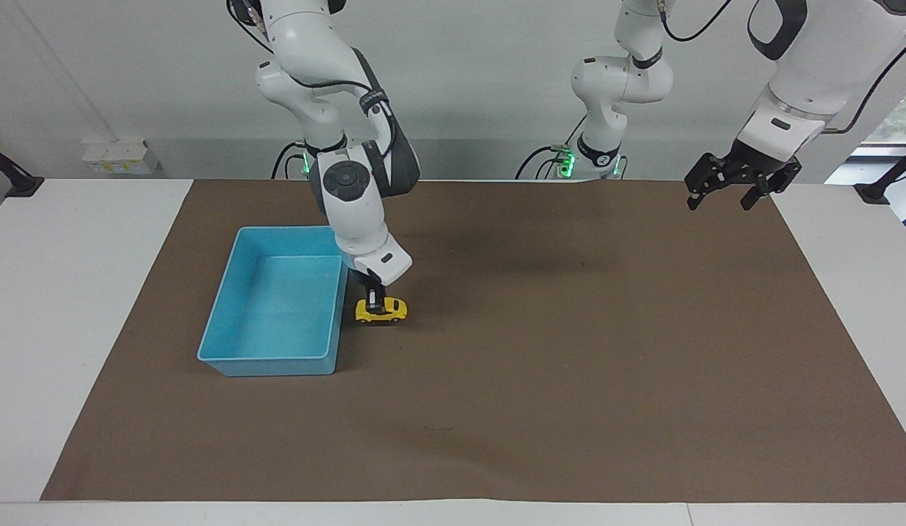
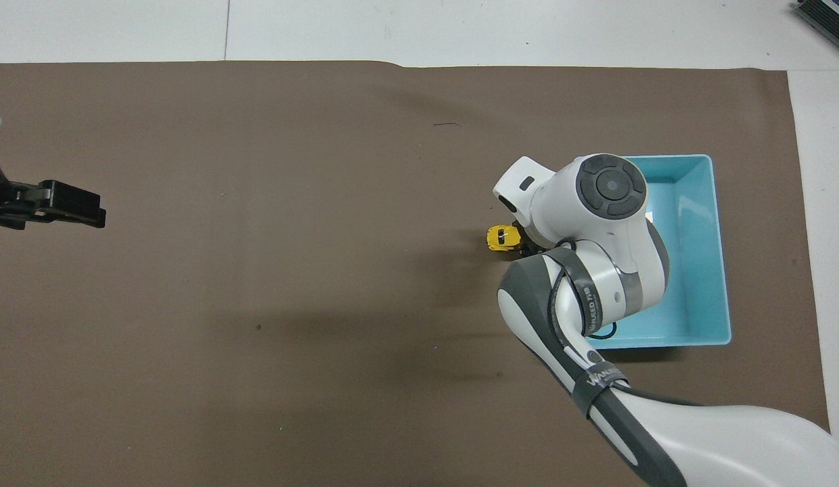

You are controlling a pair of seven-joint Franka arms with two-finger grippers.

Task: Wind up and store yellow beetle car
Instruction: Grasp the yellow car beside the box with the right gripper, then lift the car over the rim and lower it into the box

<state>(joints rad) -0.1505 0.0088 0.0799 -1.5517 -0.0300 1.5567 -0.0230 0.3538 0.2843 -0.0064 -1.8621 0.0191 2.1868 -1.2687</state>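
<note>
Facing view, right claw [image 1: 378, 298]: you see it holding up the yellow beetle car [image 1: 381, 311], its fingers pinched together on the toy's top.
Facing view, yellow beetle car: it hangs in the right claw, lifted off the brown mat [image 1: 541, 351], just beside the blue bin [image 1: 278, 361], on the bin's side toward the left arm's end of the bench [image 1: 51, 307].
Facing view, left claw [image 1: 741, 186]: you find it raised over the mat's corner at the left arm's end, fingers spread wide and holding nothing; this arm waits.
Overhead view, right claw: its tips are hidden under the arm's white wrist, so you cannot read its grip here.
Overhead view, yellow beetle car [image 2: 502, 238]: only its outer part shows past the wrist; it is apart from the blue bin [image 2: 704, 270].
Overhead view, left claw [image 2: 71, 204]: you see it at the mat's [image 2: 257, 203] edge, well apart from the car.
</note>
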